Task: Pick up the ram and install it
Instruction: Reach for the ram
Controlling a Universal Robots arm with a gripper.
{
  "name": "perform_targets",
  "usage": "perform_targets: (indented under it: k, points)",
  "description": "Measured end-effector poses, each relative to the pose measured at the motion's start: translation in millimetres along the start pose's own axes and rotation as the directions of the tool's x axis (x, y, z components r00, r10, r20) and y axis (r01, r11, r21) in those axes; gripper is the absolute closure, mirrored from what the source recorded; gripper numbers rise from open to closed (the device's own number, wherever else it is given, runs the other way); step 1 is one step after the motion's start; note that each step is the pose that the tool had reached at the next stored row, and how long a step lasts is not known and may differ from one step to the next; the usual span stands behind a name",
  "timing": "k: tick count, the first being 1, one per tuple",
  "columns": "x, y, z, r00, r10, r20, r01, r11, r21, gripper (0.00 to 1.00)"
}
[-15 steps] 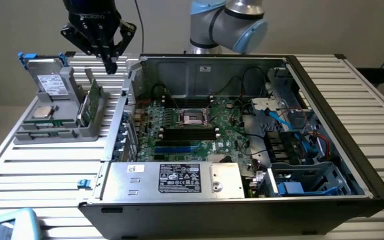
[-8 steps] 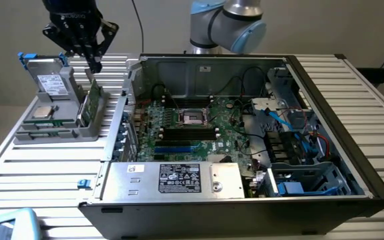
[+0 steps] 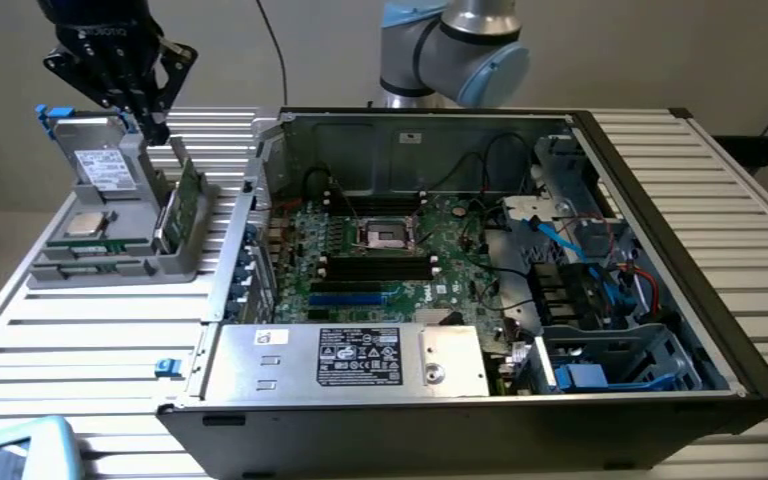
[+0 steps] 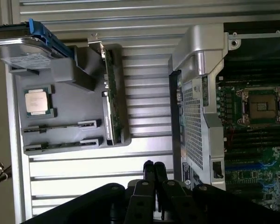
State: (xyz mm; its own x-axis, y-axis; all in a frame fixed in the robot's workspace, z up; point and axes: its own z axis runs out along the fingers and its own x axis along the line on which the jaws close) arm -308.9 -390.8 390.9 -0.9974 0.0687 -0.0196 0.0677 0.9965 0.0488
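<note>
Gripper [image 3: 155, 126], fingers together and empty, hovers over the table beside the grey holder [image 4: 67, 105]; ram [image 4: 56, 127] stands in slots at the holder's end, apart.

The ram [image 3: 95, 250] [image 4: 53, 127] was seen as a long, narrow, thin green stick, stood on edge in a slot of the grey holder [image 3: 51, 272], at the exterior view's left. It was kept well apart from the motherboard. A second stick [image 3: 87, 267] was set parallel, just beside it.
</note>
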Motion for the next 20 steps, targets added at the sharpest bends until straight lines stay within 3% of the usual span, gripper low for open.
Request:
perform_targets:
  k: [11, 20]
  points:
    - [46.4, 1.0, -0.5, 0.9999, 0.0, -0.0147, 0.0, 1.0, 0.001, 0.85]
    - [67.2, 18.3, 0.5, 0.9999, 0.0, -0.0156, 0.0, 1.0, 0.001, 0.85]
